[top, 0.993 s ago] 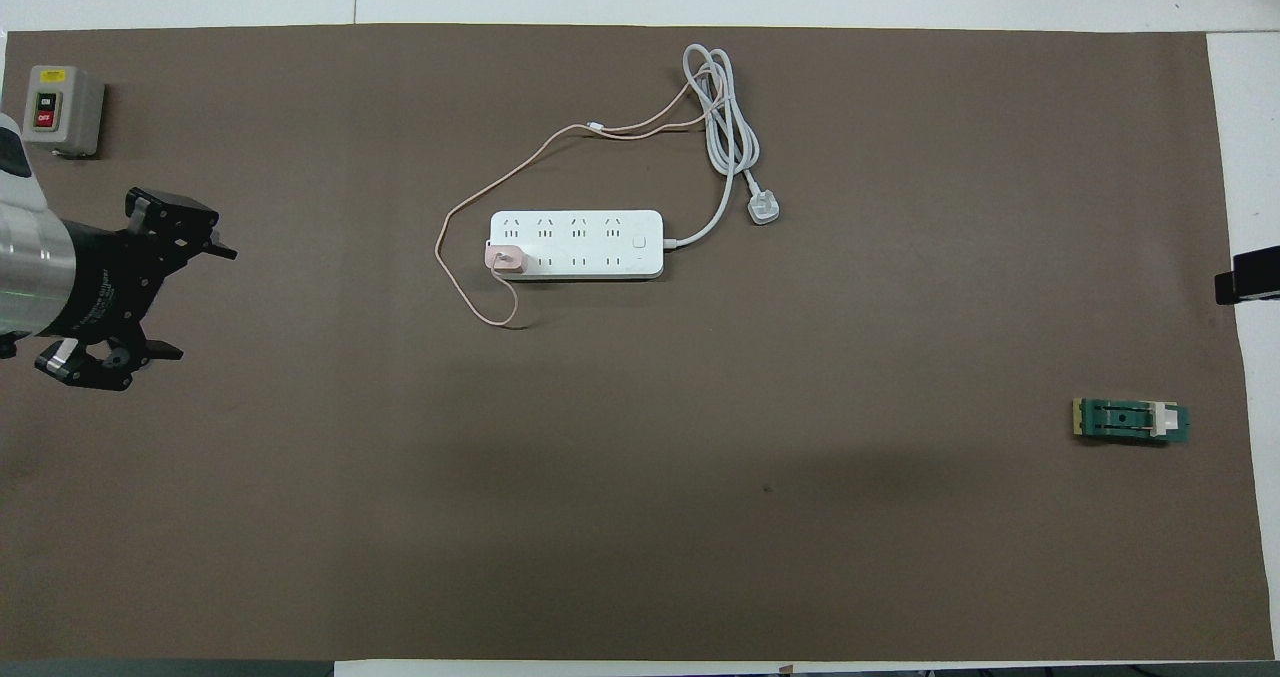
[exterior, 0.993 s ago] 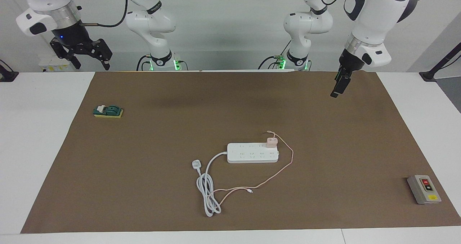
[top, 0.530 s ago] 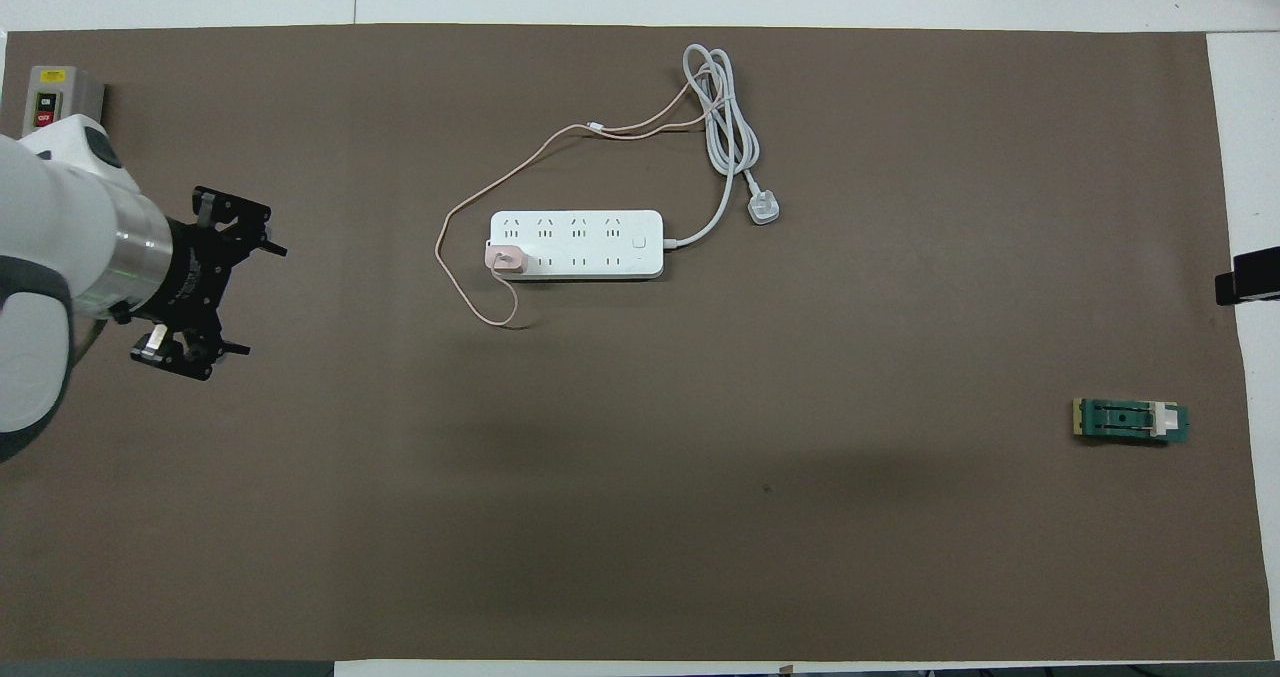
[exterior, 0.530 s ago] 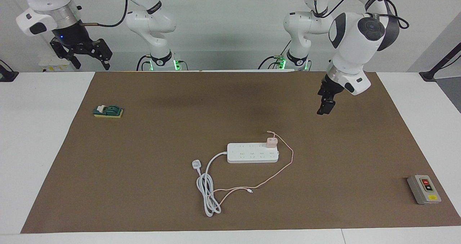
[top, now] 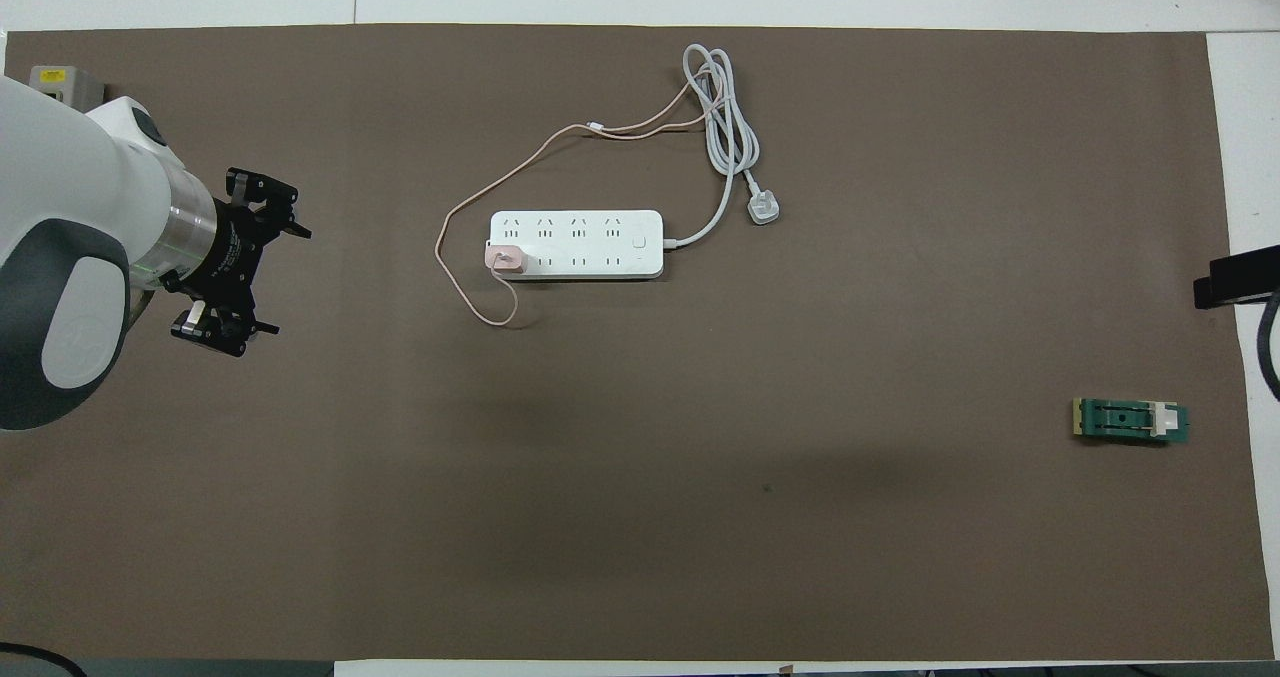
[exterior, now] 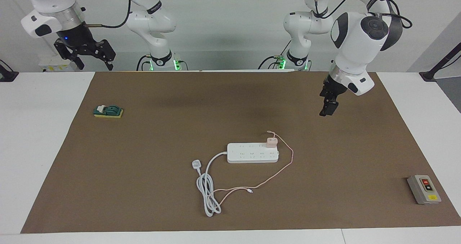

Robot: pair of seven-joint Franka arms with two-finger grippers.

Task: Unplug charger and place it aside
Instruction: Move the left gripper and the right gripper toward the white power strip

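The charger (exterior: 271, 142) is a small pale pink cube plugged into the end socket of the white power strip (exterior: 248, 154), at the end toward the left arm. Its thin pink cable (exterior: 284, 166) loops round the strip onto the mat. In the overhead view the charger (top: 503, 259) sits at the corner of the strip (top: 590, 242). My left gripper (exterior: 326, 110) is open and empty, raised over the mat well apart from the charger; it also shows in the overhead view (top: 283, 279). My right gripper (exterior: 95, 62) is open and waits raised at the right arm's end.
A brown mat (exterior: 144, 164) covers the table. A grey switch box (exterior: 424, 189) lies at the left arm's end, partly hidden by the arm from overhead. A small green block (exterior: 108, 111) lies toward the right arm's end. The strip's thick white cord (exterior: 207, 190) is coiled beside it.
My left gripper has come down and moved over the mat toward the power strip. The right gripper has shifted only slightly. The charger and strip have not moved.
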